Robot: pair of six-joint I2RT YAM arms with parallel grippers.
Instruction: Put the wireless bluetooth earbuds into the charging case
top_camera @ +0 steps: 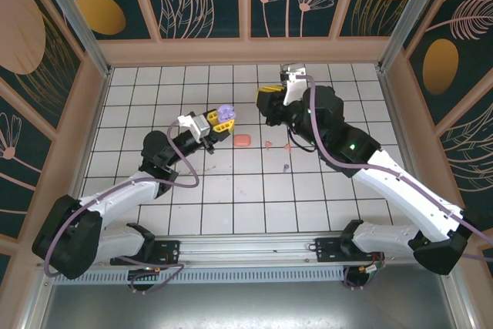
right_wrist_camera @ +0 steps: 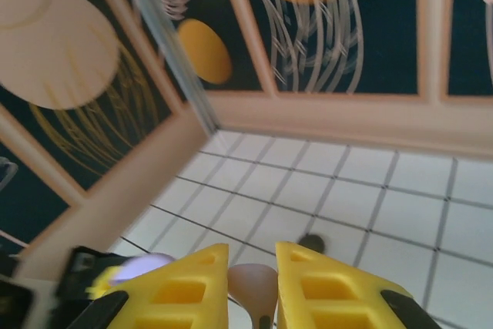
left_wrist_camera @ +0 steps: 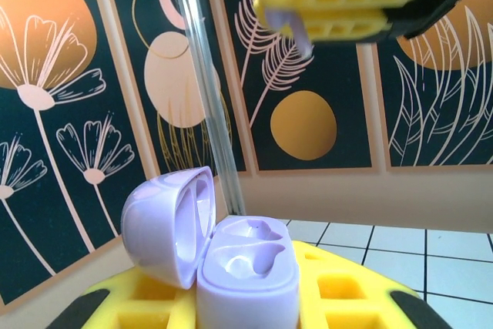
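Left gripper (top_camera: pixel 221 119): yellow jaws clamped on an open lilac plastic clamshell charging case (left_wrist_camera: pixel 248 271), lid tipped back, moulded sockets facing up. Right gripper (right_wrist_camera: pixel 253 266): yellow jaws nearly closed, pinching a small greyish-lilac stemmed earbud (right_wrist_camera: pixel 252 287), held above the case and apart from it. White tiled floor (top_camera: pixel 154 90), right of the case: salmon-pink rounded case (top_camera: pixel 242 140) near; two tiny salmon-pink earbuds (top_camera: pixel 268 144) farther right; another tiny lilac earbud (top_camera: pixel 286 167) farther still.
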